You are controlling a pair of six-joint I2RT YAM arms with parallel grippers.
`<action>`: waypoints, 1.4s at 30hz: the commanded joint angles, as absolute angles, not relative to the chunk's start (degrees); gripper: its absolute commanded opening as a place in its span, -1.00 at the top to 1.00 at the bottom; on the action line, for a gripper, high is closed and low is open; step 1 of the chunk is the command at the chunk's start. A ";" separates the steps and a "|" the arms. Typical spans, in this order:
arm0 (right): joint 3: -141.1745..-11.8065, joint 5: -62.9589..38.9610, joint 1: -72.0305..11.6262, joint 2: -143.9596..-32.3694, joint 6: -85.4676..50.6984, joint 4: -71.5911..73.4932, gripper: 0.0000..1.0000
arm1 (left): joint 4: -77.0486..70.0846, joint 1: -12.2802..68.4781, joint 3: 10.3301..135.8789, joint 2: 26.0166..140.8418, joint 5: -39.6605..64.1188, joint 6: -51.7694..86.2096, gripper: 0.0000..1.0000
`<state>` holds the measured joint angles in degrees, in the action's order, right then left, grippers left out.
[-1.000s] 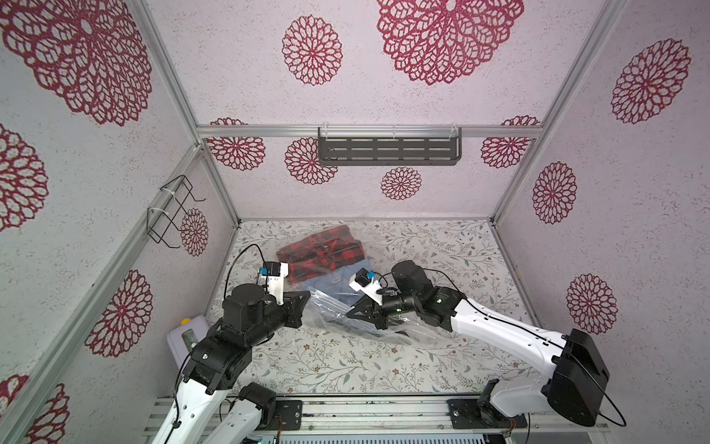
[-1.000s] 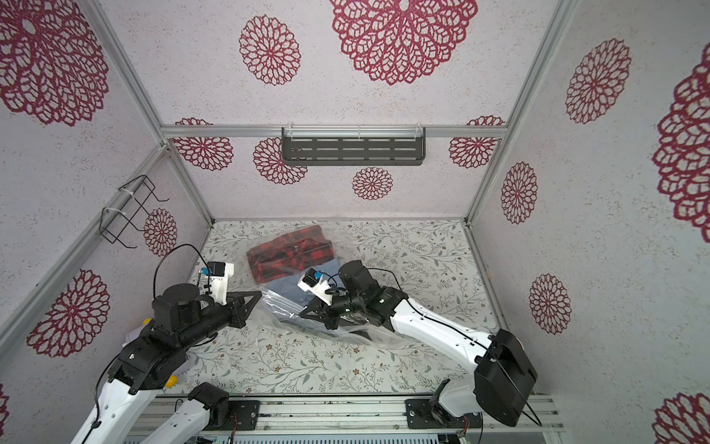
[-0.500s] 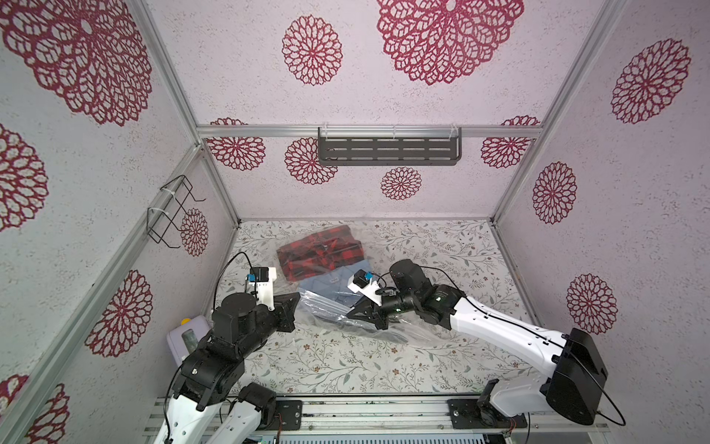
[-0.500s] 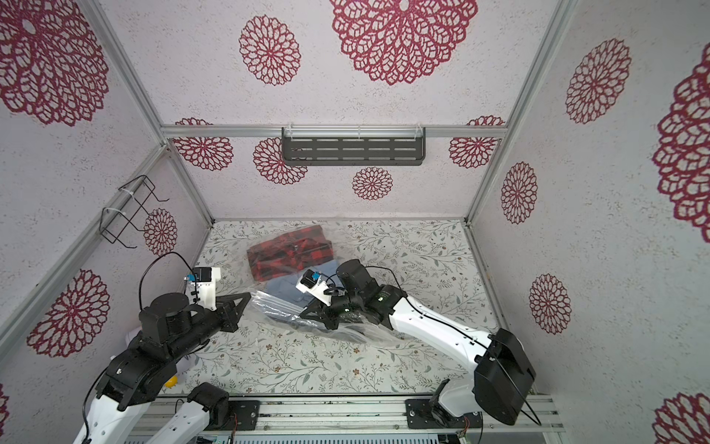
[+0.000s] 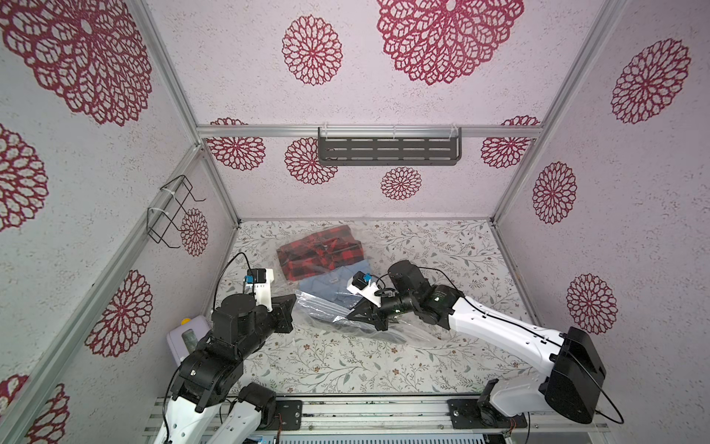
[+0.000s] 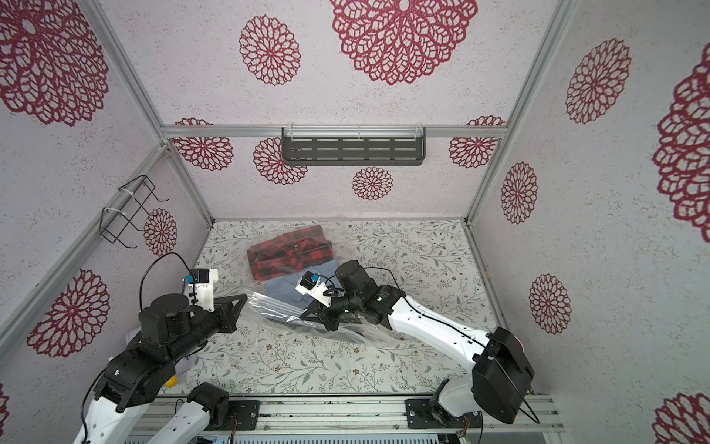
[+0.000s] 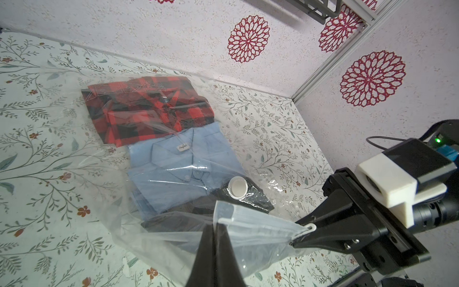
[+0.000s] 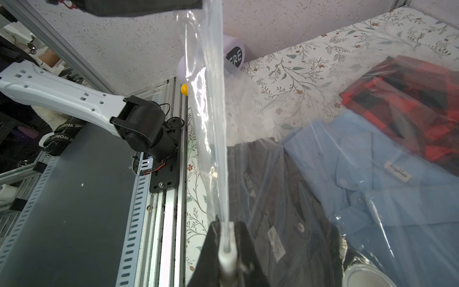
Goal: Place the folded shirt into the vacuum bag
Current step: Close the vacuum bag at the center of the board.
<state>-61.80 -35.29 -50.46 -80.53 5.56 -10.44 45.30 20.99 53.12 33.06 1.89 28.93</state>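
Over the surface [image 5: 345,365], the left pincer [image 7: 215,223] backs away from the right pincer [image 7: 298,233], both shut on the vacuum bag [image 7: 250,236], tightening its mouth; the folded shirt [image 8: 268,193] already lies inside.

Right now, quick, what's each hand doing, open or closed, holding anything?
Left hand: closed on the zip edge of the vacuum bag.
Right hand: closed on that same edge.

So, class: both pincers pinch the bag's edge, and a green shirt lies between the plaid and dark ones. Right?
No: the middle shirt is blue; the left wrist view shows it. The left pincer and right pincer do pinch the bag.
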 commanded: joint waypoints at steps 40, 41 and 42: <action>-57.30 -24.69 -47.90 -74.36 4.07 -26.63 1.00 | 41.09 13.17 62.92 37.82 -19.98 25.14 1.00; -57.30 -24.61 -47.90 -74.37 3.91 -26.63 1.00 | 40.87 13.10 63.14 38.05 -19.72 25.08 1.00; -57.30 -24.46 -47.90 -74.32 3.78 -26.63 1.00 | 40.67 13.02 63.41 38.31 -19.47 25.05 1.00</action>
<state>-59.37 -28.64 -49.65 -75.94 4.89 -14.09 47.66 16.45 59.75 38.94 -6.74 25.89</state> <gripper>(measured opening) 0.096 0.040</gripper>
